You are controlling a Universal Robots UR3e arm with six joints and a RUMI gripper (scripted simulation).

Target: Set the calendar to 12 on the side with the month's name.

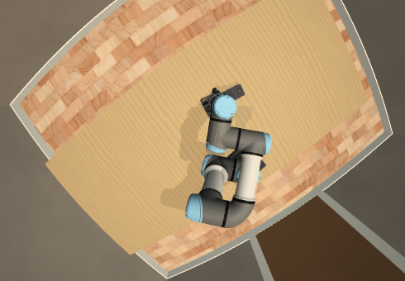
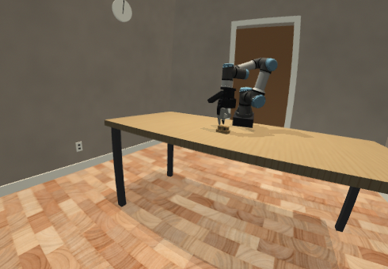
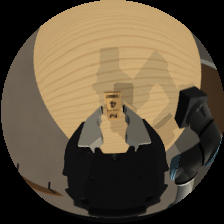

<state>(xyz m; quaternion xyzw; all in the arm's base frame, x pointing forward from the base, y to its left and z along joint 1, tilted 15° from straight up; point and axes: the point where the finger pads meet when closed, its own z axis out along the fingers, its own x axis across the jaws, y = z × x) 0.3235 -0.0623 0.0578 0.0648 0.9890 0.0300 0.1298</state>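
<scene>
Looking through the wrist view, I have the calendar (image 2: 222, 130) (image 3: 113, 93) straight ahead of the gripper (image 2: 222, 123) (image 3: 112, 106), with the two metal fingertips parted a little, one on each side of the wooden blocks. Nothing is gripped; the opening is partial, well short of wide. Two dark characters face my wrist view: what reads as a 4 on the farther cube (image 3: 113, 102) and what looks like a 2 on the nearer cube (image 3: 113, 115) (both small enough that I wouldn't swear to them). I can't tell from here which faces point toward the side with the month's name, nor read the month at all, so I can't confirm a 12. In the exterior view the calendar sits on the wooden table (image 2: 277, 143), in front of the arm's dark base (image 2: 242, 122), with the cubes low in its tray and the fingers pointing down just above and around them. Whether both cubes lie fully flat is too small for me to judge. From the top view, the wrist's blue cap (image 1: 225, 107) and the dark hardware below it cover the calendar, while the UR3e arm (image 1: 249, 177) (image 2: 261, 81) (image 3: 186, 165) folds back toward its base. Its shadow (image 3: 110, 62) spreads across the wood beyond the calendar in my wrist view.
</scene>
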